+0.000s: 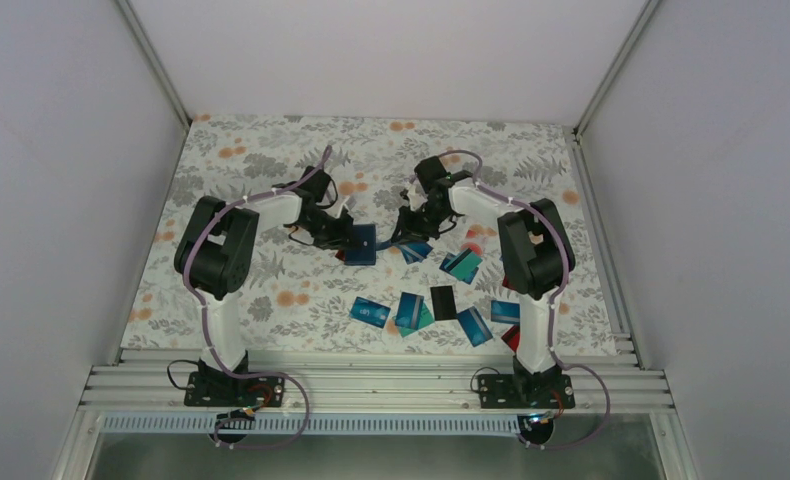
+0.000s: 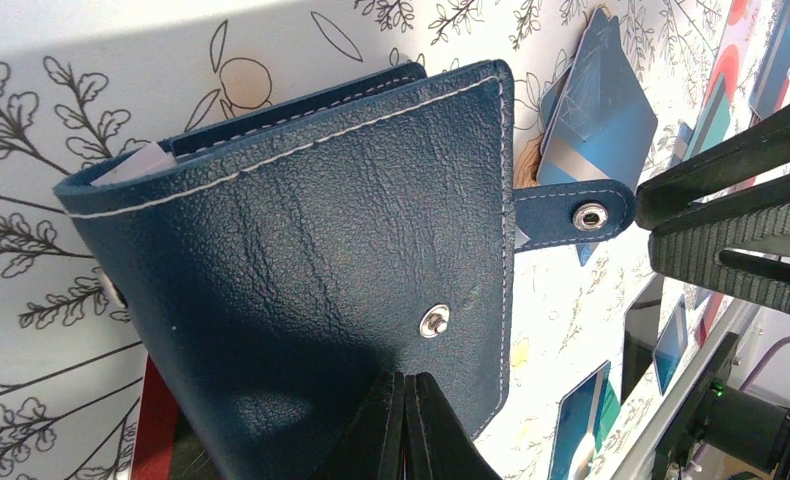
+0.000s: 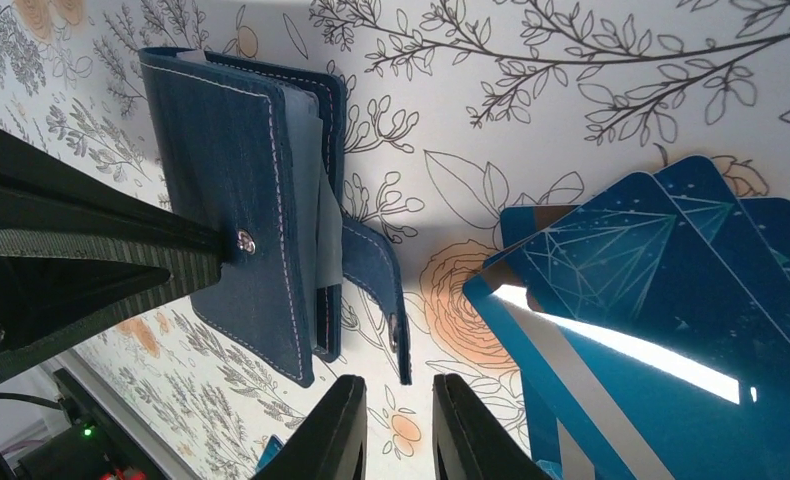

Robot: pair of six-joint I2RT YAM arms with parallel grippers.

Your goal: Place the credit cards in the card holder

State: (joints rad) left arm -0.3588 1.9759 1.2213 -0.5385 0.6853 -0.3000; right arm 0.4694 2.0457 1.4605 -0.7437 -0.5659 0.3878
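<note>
Left tool point(image 1: 343, 235): fingers shut together, resting on the face of the card holder's cover.
Card holder point(image 1: 362, 244): sat at mid-counter between the 2 arms, navy, stitched, its cover partly spread with pale pockets showing at the open side. I could not tell whether it touched the counter point(image 1: 271, 160).
Holder's feel: probably light and soft, so the cover would likely bend under a push. The cover's edge, away from the open mouth, looked like the sensible hold.
Strap point(image 2: 576, 212): unsnapped and sticking out toward the right arm. It could flop across the opening.
Right tool point(image 3: 399, 400): fingers slightly apart with nothing between them, placed between the holder and a fan of blue cards.
Credit cards point(image 1: 461, 265): scattered on the right half of the counter, several overlapped just beside the right tool, and others nearer the bases with 1 black card point(image 1: 443, 301) among them.
Cards' feel: likely thin, stiff, glossy and slippery. Lying flat they gave little to grip, so an overlapped, raised edge seemed the best place to pinch 1.
</note>
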